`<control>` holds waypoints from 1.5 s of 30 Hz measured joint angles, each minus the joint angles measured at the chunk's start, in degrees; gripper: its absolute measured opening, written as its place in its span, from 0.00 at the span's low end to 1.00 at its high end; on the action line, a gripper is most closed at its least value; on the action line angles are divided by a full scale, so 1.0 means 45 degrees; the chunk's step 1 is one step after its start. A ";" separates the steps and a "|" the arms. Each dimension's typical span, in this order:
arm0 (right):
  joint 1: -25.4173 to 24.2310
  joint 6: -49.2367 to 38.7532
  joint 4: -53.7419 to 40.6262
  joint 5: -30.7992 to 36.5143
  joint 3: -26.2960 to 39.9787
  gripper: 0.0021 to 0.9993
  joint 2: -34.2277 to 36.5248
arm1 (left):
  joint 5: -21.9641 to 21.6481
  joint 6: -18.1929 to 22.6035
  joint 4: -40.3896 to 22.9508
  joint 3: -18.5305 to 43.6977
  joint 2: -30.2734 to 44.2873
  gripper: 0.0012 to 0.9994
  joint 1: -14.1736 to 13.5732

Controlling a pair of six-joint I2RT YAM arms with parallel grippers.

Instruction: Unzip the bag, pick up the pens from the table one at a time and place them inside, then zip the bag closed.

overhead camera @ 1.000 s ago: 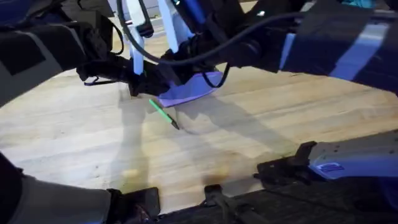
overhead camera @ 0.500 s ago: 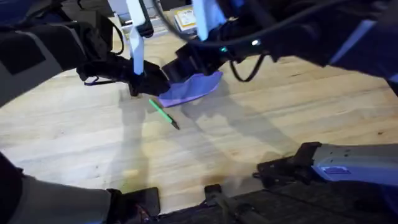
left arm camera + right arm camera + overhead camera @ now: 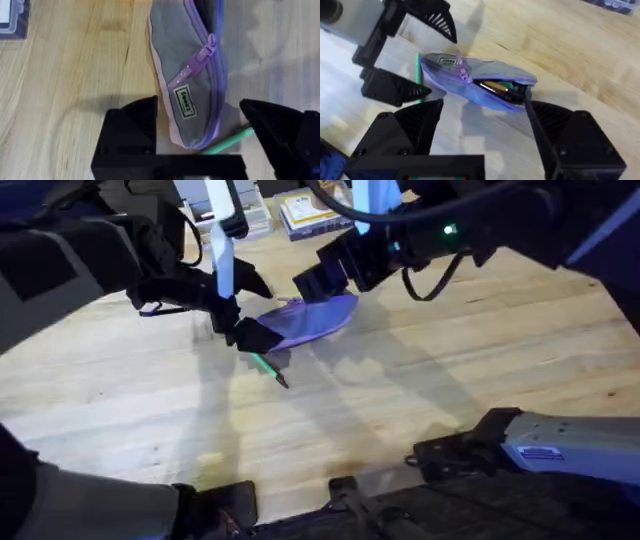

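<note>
The lilac bag (image 3: 312,320) lies on the table (image 3: 420,380), its zipper pull (image 3: 199,59) partway along the top. In the right wrist view the bag (image 3: 470,80) gapes at one end and dark pens (image 3: 497,87) show inside. A green pen (image 3: 266,367) lies on the wood just beside the bag's near left end, also seen in the left wrist view as the green pen (image 3: 227,142). My left gripper (image 3: 250,308) stands open, its fingers straddling the bag's left end (image 3: 192,125). Just behind the bag's far right end hovers my right gripper (image 3: 322,277), open and holding nothing.
Books and small boxes (image 3: 310,210) sit along the table's back edge behind the bag. A clear case (image 3: 11,20) lies off to one side of the bag. Bare wood spreads in front and to the right.
My right gripper has let go of the bag and drawn back and to the right. My left gripper has opened at the bag's left end and now straddles it.
</note>
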 joint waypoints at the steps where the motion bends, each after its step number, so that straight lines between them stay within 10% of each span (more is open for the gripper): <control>1: -0.0033 -0.0192 -0.0116 -0.0088 0.0017 1.00 0.0000 | 0.0000 0.0003 0.0053 0.0000 0.0000 0.99 0.0000; 20: -0.0047 -1.0521 0.0344 0.0121 0.0501 1.00 0.0000 | 0.0840 0.0013 -0.0226 0.0005 -0.1572 1.00 0.2827; 33: -0.0047 -1.2720 0.0334 0.0114 0.0521 0.99 0.0325 | 0.0670 0.0336 -0.0431 0.0010 -0.2336 0.99 0.3342; 36: -0.0047 -1.2831 0.0257 0.0111 0.0521 0.76 0.0539 | 0.0656 0.0339 -0.0454 0.0010 -0.2336 0.99 0.3342; 41: -0.0047 -1.2895 -0.0034 0.0112 0.0526 0.08 0.0569 | 0.0656 0.0339 -0.0518 0.0010 -0.2336 0.99 0.3342; 45: -0.0047 -1.2932 -0.0332 0.0116 0.0526 0.03 0.0583 | 0.0656 0.0339 -0.0552 0.0010 -0.2336 1.00 0.3342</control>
